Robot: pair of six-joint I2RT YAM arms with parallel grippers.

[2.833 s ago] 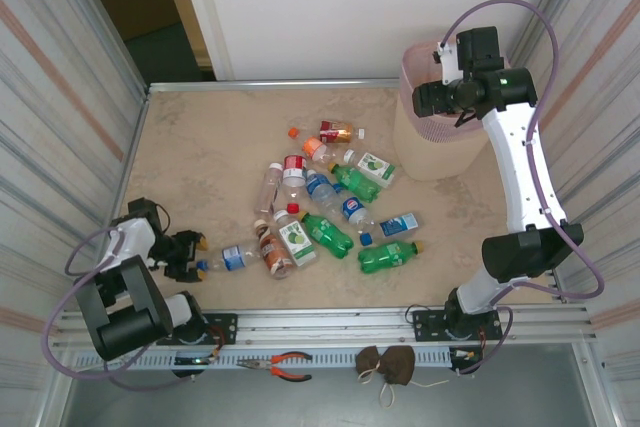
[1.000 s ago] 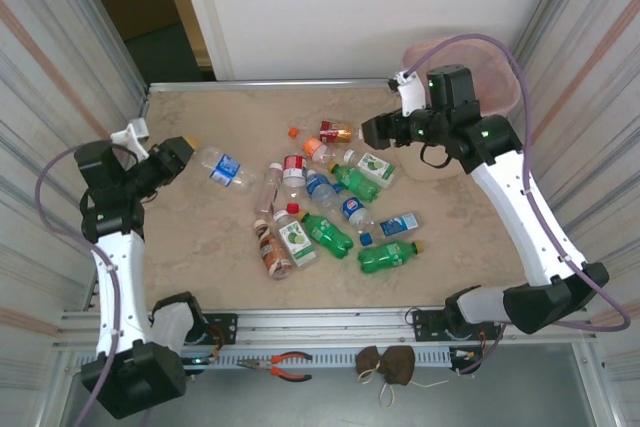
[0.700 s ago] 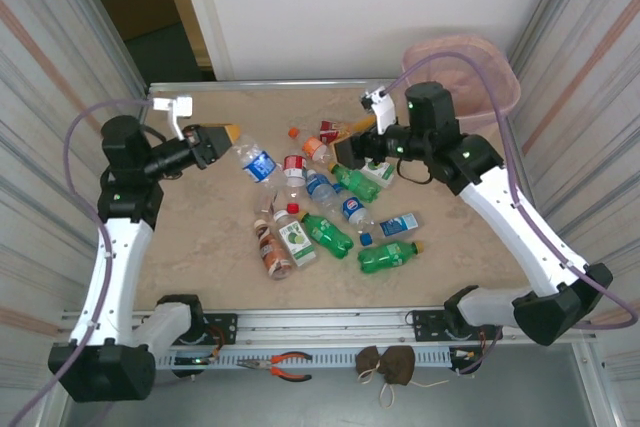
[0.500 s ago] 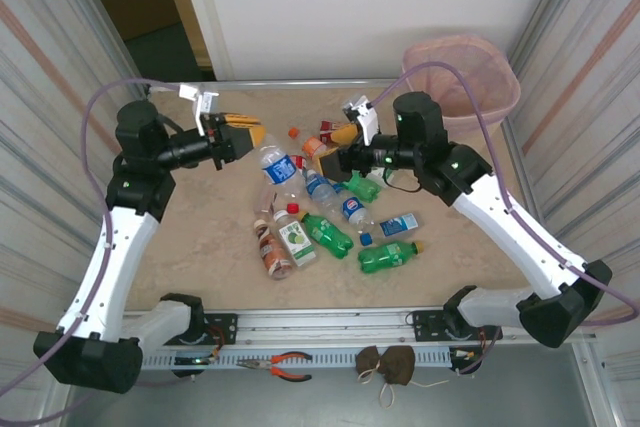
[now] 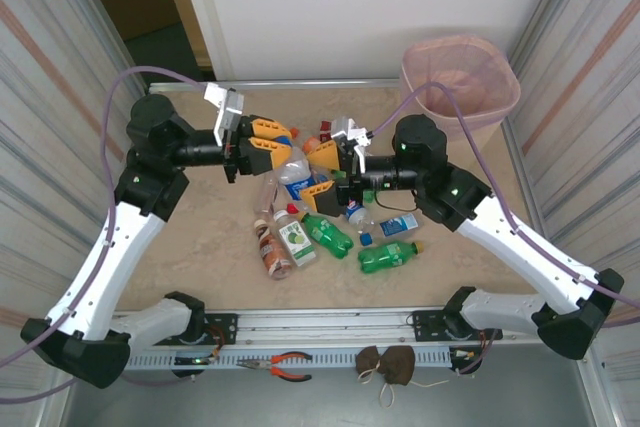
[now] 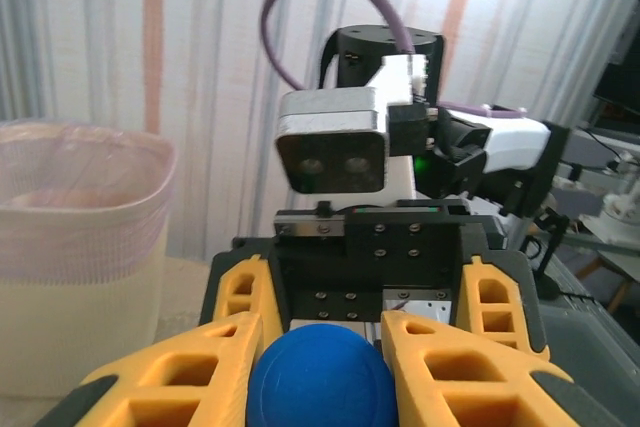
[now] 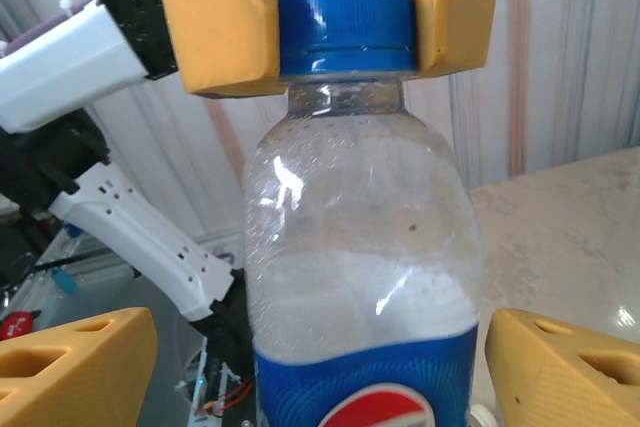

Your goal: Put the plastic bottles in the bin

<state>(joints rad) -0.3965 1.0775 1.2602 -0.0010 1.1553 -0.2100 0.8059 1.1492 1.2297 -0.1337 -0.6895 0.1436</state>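
The left tool (image 6: 320,387) is closed on the blue cap (image 7: 346,15) of a clear bottle (image 7: 360,277), which hangs in the air well left of the bin (image 5: 455,39). The right tool (image 5: 314,175) stands open, with one finger on each side of the bottle's body. Whether these fingers already touch it, I cannot tell from the wrist view.

The risk, I think, is in the handover. The grip is only on the round cap, so the bottle can swing or slip if the right tool pushes it sideways while closing. If the left tool lets go before the right one holds firmly, the bottle drops onto the pile (image 5: 325,232) on the desk (image 5: 200,217), left of the bin, and may scatter it.
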